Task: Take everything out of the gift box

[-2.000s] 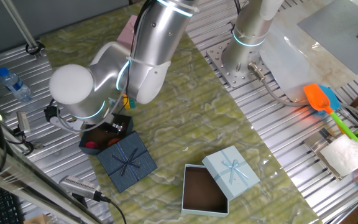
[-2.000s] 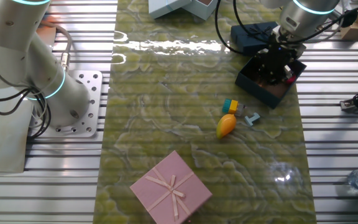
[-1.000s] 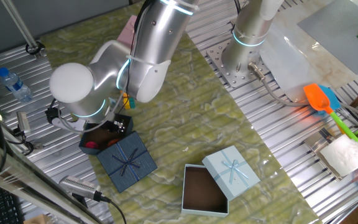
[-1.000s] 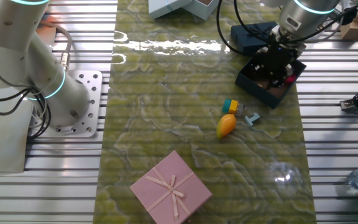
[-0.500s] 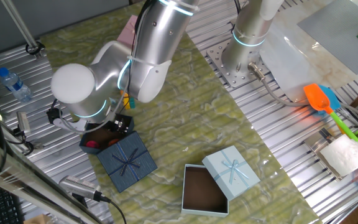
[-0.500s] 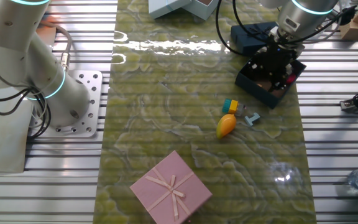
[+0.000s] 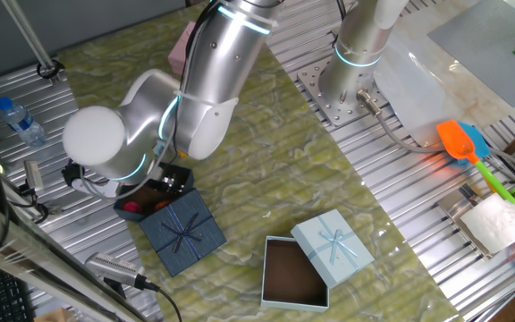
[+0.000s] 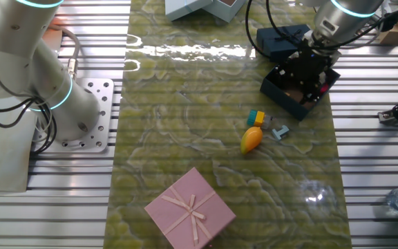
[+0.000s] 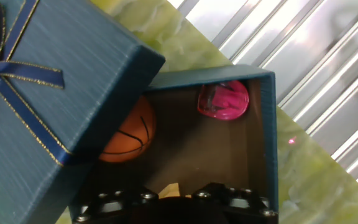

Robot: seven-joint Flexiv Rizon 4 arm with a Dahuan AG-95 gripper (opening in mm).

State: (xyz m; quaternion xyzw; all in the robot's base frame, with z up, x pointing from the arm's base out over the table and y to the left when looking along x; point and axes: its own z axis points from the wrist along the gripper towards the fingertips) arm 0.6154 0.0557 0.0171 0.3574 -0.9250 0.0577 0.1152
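The gift box (image 9: 263,130) stands open on the green tabletop (image 8: 185,124), and its navy lid (image 9: 36,93) with the ribbon bow leans over one side of it. Inside the box I see an orange ball (image 9: 129,137) partly under the lid, and a pink toy (image 9: 224,99) in the corner. The pincer (image 8: 308,68) hangs over the box; it is released. Outside on the tabletop lie an orange-yellow toy (image 8: 251,139), a yellow and teal block (image 8: 256,117) and a small teal piece (image 8: 280,131). A light blue box (image 7: 295,272) with brown inside stands open, and a pink box (image 8: 190,209) is closed.
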